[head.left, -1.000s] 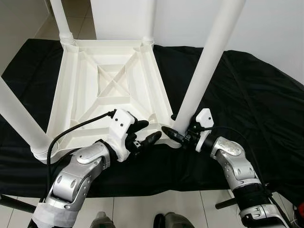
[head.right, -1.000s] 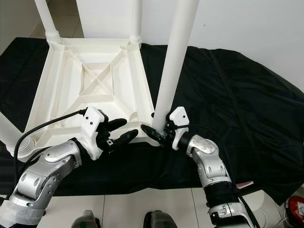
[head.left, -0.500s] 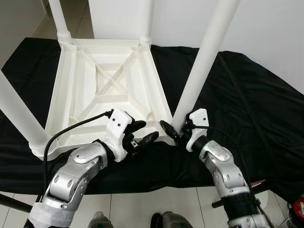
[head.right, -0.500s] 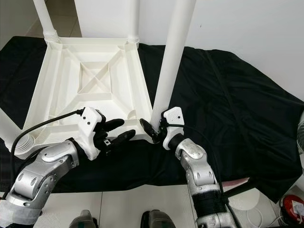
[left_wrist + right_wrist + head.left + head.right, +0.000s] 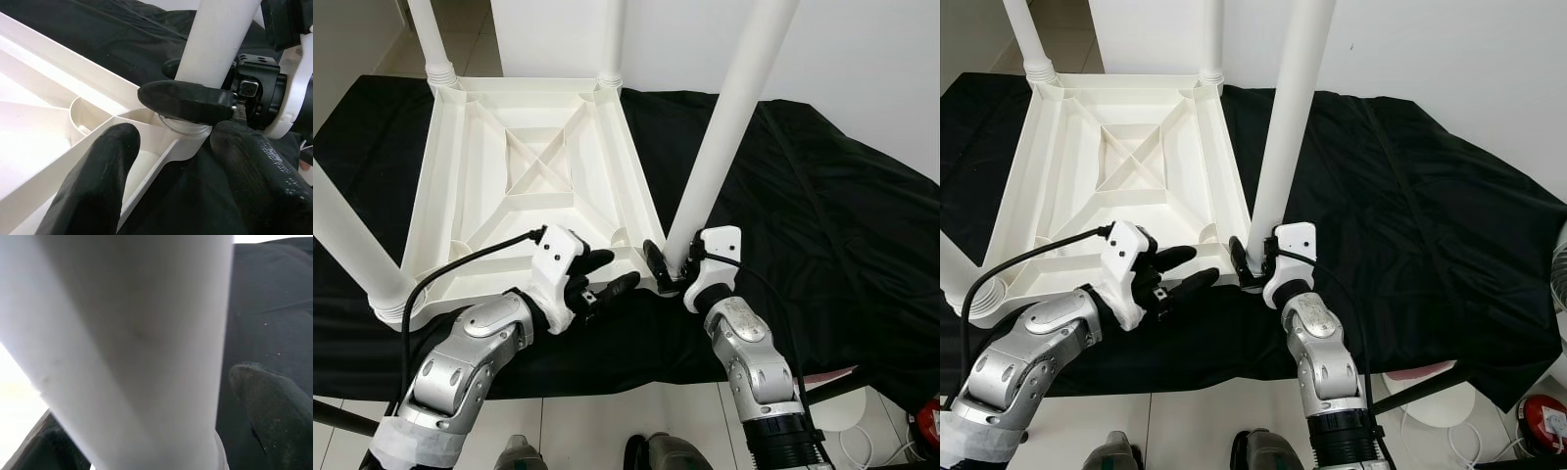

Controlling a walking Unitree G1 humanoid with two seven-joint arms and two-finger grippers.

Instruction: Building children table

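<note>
black cloth [image 5: 822, 215] under upturned table [image 5: 524, 186]; wall [image 5: 871, 69] beyond.

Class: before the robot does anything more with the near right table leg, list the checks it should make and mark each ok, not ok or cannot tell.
1. Right gripper closed around the leg at its base: ok.
2. Leg fully seated in corner socket: cannot tell.
3. Left gripper open beside the table frame, holding nothing: ok.
4. Frame lies upside down on black cloth: ok.
5. Other three legs standing: ok.

No readable text, labels, brands or numbers are seen on anything in view.
</note>
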